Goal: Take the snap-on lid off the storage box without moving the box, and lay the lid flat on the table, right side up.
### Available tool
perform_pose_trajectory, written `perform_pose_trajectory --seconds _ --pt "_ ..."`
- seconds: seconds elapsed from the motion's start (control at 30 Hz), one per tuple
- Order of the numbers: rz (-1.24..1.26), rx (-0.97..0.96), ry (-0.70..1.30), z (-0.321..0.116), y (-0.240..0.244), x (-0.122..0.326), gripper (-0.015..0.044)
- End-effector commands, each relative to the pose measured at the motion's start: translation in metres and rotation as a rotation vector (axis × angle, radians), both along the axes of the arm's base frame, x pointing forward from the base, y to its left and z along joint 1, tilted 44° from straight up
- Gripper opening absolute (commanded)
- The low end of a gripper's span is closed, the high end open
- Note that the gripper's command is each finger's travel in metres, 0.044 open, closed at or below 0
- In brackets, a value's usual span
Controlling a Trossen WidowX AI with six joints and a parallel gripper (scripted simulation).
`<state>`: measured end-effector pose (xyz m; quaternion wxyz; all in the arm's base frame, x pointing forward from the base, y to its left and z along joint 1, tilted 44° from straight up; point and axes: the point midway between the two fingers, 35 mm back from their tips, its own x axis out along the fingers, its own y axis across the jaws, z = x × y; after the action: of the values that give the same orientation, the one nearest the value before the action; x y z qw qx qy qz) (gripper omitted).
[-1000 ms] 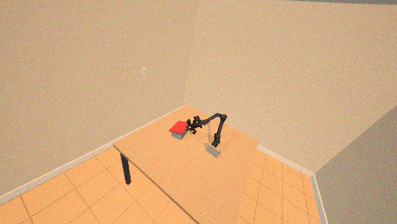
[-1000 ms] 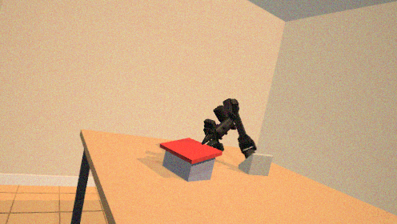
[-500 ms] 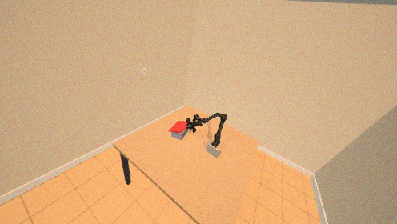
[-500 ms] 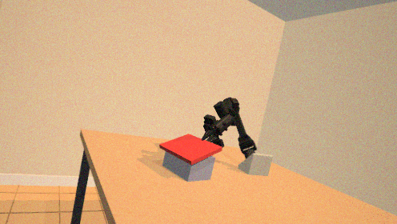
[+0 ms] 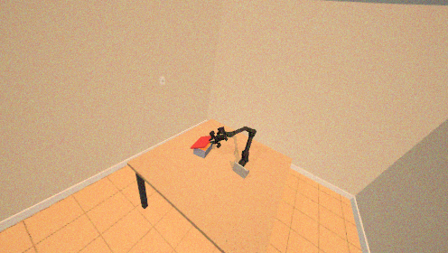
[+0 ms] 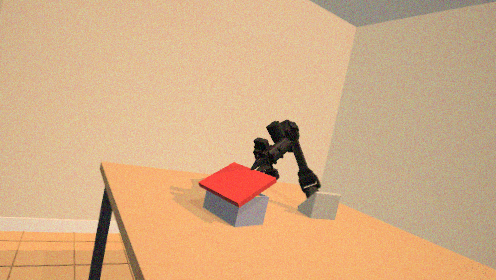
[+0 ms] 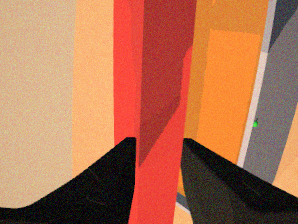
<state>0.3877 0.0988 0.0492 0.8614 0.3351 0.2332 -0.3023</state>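
The red lid [image 5: 200, 143] [image 6: 237, 184] [image 7: 157, 190] is tilted. Its edge on the arm's side is raised off the box, and its far side hangs low over the box's far side; whether it touches there I cannot tell. The blue-grey storage box [image 5: 201, 153] [image 6: 251, 212] [image 7: 280, 100] stands upright on the table, partly open on the arm's side, with an orange surface showing inside its rim in the wrist view. My gripper [image 5: 211, 142] [image 7: 159, 139] is shut on the raised lid edge; in the exterior view its fingertips are hidden behind the lid.
A light grey block [image 5: 241, 170] [image 6: 327, 206] stands on the table [image 5: 181, 181] [image 6: 190, 250] by the arm's base. The box is near the table's far left corner in the top view. The arm arches above the table between its base and the box.
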Motion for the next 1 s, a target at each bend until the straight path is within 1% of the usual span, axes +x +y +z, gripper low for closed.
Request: perform_pose_trajectory --seconds 0.0,0.27,0.97 --pt "-0.002 0.001 -0.006 0.004 0.005 0.006 0.0000" --pt "-0.002 0.001 -0.006 0.010 0.013 0.014 0.0000" --pt "-0.002 0.002 -0.006 0.029 0.032 0.016 0.0000"
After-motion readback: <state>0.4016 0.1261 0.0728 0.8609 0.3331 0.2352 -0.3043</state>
